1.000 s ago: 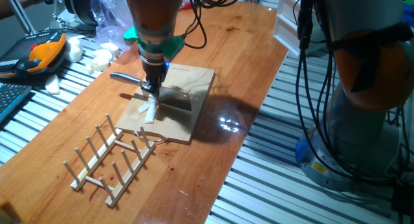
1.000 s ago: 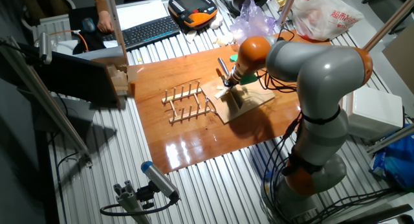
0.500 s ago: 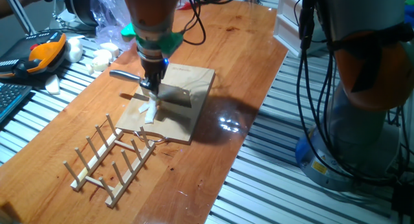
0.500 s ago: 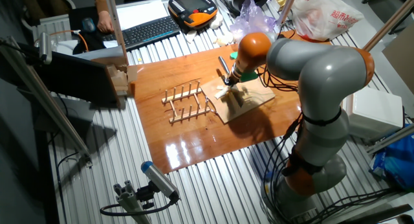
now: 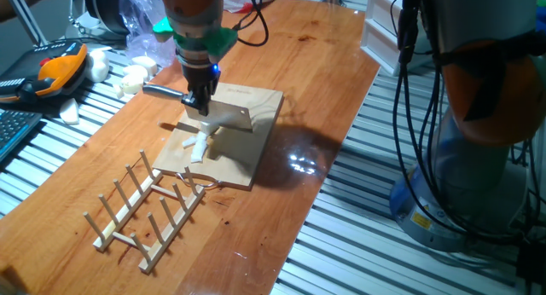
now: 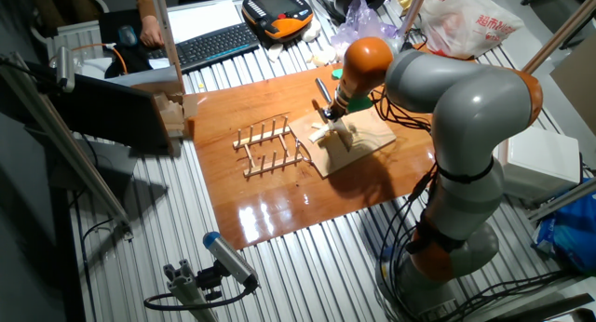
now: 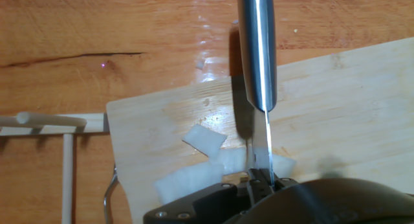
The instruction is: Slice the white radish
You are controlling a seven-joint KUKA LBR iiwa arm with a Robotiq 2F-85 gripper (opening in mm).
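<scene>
The white radish (image 5: 198, 146) lies as a few pale slivers on the wooden cutting board (image 5: 252, 154). In the hand view the radish pieces (image 7: 206, 141) sit mostly left of the blade on the board (image 7: 336, 107). My gripper (image 5: 199, 105) hangs just above the radish, shut on a steel knife (image 5: 229, 116) whose handle (image 5: 162, 91) points left. From the hand, the knife (image 7: 257, 49) runs straight ahead from the gripper (image 7: 261, 180), edge down. The other fixed view has the gripper (image 6: 328, 113) over the radish (image 6: 321, 133) and board (image 6: 361, 140).
A wooden peg rack (image 5: 149, 210) lies just in front of the board and also shows as the rack (image 7: 52, 123). Larger white lumps (image 5: 132, 76), a plastic bag (image 5: 141, 18) and an orange pendant (image 5: 55, 69) sit at the table's far left. The table edge (image 5: 328, 184) runs along the right.
The gripper has risen with the knife, lifting the blade off the radish and board. The radish slivers stay where they were.
</scene>
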